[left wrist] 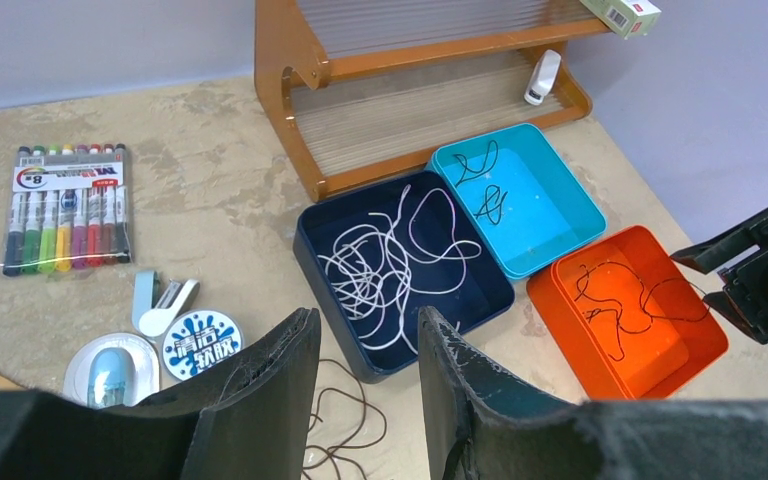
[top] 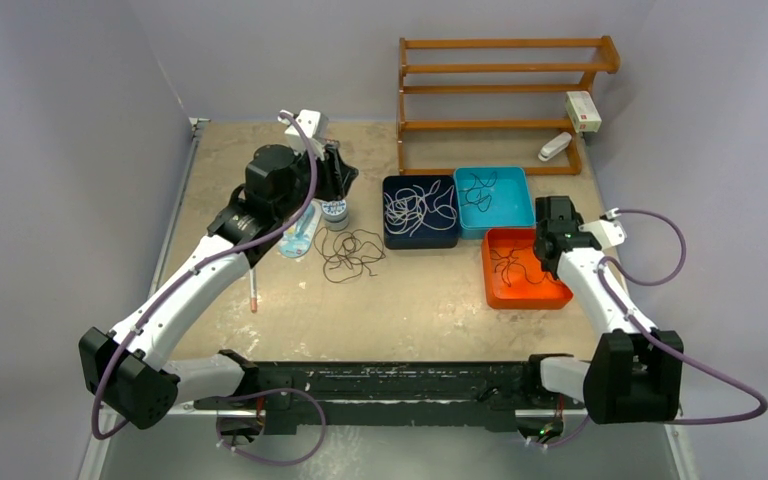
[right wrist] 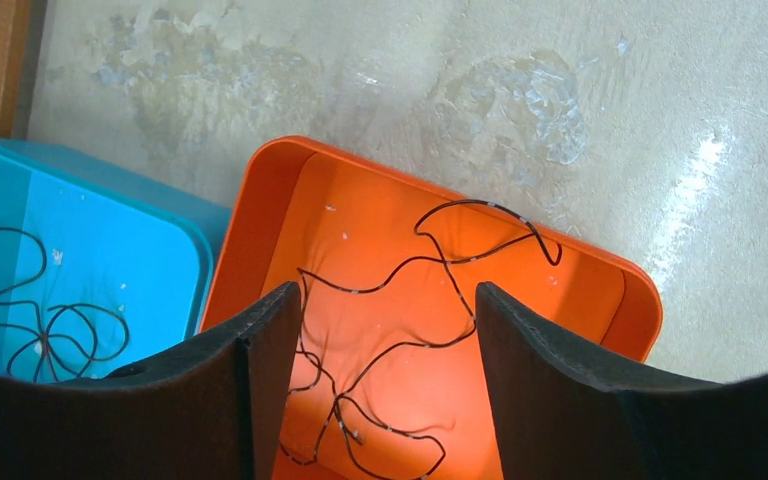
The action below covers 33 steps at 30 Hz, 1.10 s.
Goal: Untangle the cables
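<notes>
Table (top: 410,320) | dark cables (top: 350,255) beside navy tray (left wrist: 475,290) | rack (top: 505,68) behind | left claw (left wrist: 368,330) apart | right claw (right wrist: 385,300) apart, likely empty

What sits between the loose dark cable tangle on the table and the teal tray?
The navy tray holding white cables fills that stretch, clearest in the top view.

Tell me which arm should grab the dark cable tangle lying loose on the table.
Left. The left gripper hangs open right by the dark tangle; the right gripper is far off, open over the orange tray.
</notes>
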Available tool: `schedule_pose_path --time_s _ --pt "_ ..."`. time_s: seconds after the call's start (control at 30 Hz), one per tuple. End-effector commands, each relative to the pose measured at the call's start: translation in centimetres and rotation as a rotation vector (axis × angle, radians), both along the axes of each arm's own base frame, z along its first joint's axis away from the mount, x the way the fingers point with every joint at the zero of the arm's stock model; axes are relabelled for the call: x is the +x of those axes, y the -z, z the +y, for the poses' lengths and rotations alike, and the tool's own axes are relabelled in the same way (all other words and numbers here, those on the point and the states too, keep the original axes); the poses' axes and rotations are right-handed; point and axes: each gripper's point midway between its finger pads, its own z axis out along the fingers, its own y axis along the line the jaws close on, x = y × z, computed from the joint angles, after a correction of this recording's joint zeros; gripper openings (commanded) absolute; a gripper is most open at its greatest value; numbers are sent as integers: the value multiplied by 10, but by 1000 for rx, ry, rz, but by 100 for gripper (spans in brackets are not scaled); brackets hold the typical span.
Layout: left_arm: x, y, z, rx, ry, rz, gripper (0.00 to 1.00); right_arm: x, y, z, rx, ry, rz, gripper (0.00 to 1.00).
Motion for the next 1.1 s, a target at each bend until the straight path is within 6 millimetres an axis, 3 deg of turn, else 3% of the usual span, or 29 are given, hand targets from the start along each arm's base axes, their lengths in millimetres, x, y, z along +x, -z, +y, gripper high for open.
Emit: schedule_pose_path --time_s 0.0,0.5,0.77,1.07 --pt "2 -11 -1 -39 8 -32 40 3 4 -10 -12 42 -26 65" --pt "6 -9 1 -43 2 -24 40 12 33 -20 30 51 -10 54" --pt "6 -9 2 -45 1 -23 40 11 42 -21 38 60 -4 44" --pt "6 -9 4 -44 -3 -25 40 11 48 -23 46 77 -7 40"
